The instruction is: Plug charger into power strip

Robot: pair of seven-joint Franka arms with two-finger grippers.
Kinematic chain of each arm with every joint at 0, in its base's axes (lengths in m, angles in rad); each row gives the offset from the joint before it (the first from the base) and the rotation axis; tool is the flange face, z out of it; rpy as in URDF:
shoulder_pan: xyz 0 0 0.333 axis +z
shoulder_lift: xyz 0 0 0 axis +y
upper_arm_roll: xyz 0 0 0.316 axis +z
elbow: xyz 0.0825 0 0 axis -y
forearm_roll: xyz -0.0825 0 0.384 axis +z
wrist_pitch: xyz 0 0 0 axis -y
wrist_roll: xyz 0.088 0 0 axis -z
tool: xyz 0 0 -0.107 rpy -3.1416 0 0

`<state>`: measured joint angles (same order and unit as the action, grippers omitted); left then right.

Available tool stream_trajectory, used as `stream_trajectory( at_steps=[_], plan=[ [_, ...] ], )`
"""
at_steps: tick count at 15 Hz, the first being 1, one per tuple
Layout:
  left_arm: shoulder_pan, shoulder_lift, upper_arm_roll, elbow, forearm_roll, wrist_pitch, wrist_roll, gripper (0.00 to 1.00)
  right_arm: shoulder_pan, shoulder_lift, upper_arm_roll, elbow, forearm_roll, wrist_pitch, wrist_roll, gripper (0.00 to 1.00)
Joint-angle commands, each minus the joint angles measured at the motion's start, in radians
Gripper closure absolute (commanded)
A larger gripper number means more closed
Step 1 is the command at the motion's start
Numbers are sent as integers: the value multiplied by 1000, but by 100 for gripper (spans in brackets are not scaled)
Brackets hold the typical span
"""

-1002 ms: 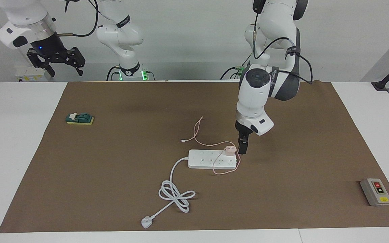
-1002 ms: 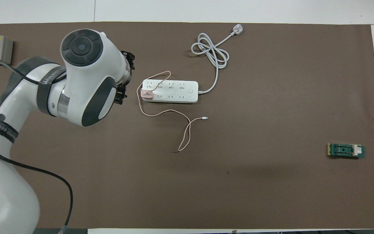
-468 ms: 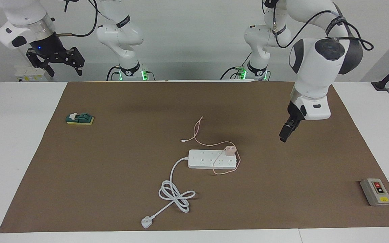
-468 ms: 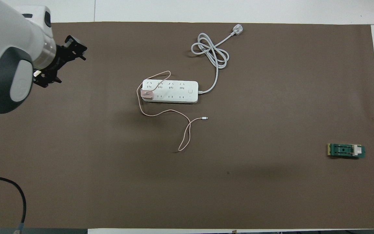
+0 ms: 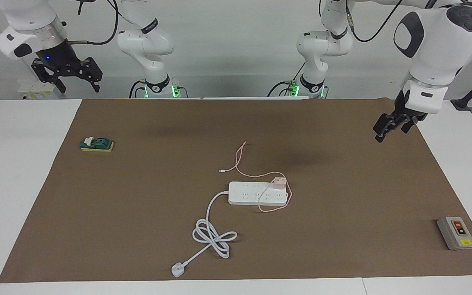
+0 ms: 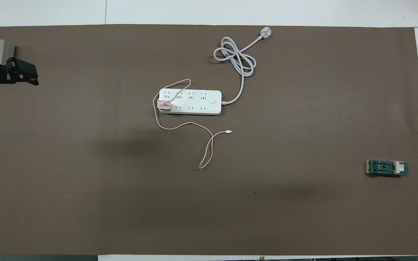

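Facing view: high, across table, toward robots. Overhead: steeply down. Both share brown mat (image 5: 137, 213).

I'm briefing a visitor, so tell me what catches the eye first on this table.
The white power strip lies mid-mat with the pink charger seated in its end toward the left arm, pink cable looping around it. Its thick white cord coils farther from the robots. Both arms hang raised and empty: the left tool over the mat's edge, the right tool waiting off the mat.
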<state>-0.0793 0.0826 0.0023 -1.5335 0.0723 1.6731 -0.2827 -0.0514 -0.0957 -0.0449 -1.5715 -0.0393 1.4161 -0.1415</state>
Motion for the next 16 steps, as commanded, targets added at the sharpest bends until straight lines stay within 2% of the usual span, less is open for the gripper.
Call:
stream_trajectory(
  at_steps=[1,5,8,9,16],
  plan=[
    [3,-96,-7,-88,-2,-47,43,0,-19,-19,11,-21,-14,6,-20,0],
    [3,-196,-7,-200,-2,-65,94,0,-19,-19,11,-21,-14,6,-20,0],
    [0,-199,-7,-197,-9,-59,174,0,-19,-19,11,-21,-14,6,-21,0],
    [-4,-198,-7,-197,-46,-41,190,0,-19,-19,11,-21,-14,6,-21,0],
    [-16,-193,-16,-197,-95,-13,212,0,-19,-19,11,-19,-14,6,-21,0]
  ],
)
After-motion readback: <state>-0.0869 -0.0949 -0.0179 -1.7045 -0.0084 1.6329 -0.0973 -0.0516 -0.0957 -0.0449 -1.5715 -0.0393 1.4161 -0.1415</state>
